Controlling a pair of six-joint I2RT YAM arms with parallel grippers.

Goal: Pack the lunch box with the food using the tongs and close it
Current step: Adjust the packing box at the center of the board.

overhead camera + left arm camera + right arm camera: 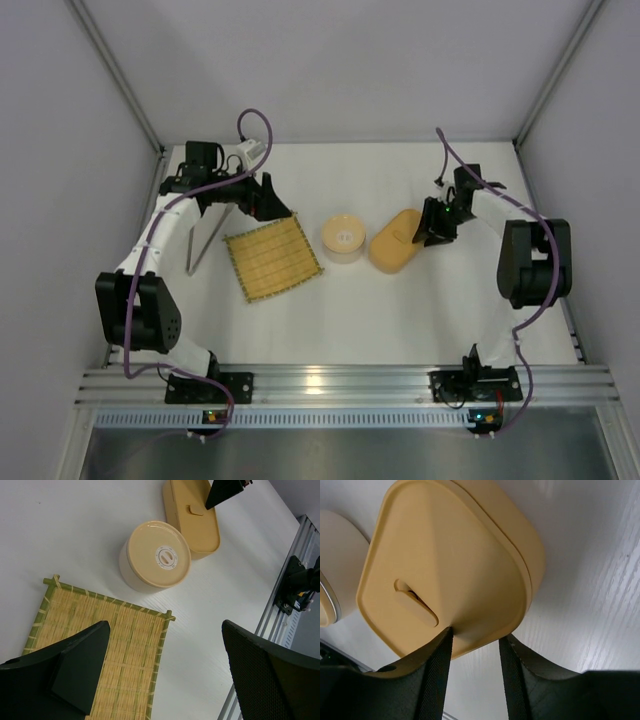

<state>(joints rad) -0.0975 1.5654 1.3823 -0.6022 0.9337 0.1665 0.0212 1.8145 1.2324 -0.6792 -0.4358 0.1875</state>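
Observation:
The tan lunch box [392, 250] [200, 530] lies right of centre with its lid [445, 555] on. My right gripper [432, 232] [475, 634] is at the box's right end, its jaws narrowed onto the lid's end rim, one finger on top and one against the edge. The silver tongs [203, 240] lie on the table, left of the mat. My left gripper [262, 200] [165, 625] hangs wide open and empty over the mat's far corner. No food shows in any view.
A square bamboo mat [272, 258] [110, 630] lies left of centre. A round cream tub with a tan lid [343, 238] [157, 555] stands between mat and box. Grey walls enclose three sides; an aluminium rail [320, 385] runs along the near edge.

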